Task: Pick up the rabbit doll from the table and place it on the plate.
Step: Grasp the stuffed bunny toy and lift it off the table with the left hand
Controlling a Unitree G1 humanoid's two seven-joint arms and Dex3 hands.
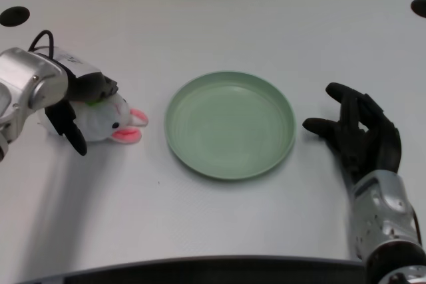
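The white rabbit doll (110, 120) with pink ears lies on the table left of the green plate (229, 124), its ears pointing at the plate's rim. My left hand (83, 90) has come down over the doll. Its fingers (96, 87) curl over the top and cover the orange and green patch, and the thumb (72, 132) is spread over the doll's near left side. The doll's rear half is hidden under the hand. The plate holds nothing.
My right hand (356, 134) rests on the table just right of the plate, fingers spread. Dark round holes (14, 14) sit at the table's far left and far right corners. The table's front edge runs along the bottom.
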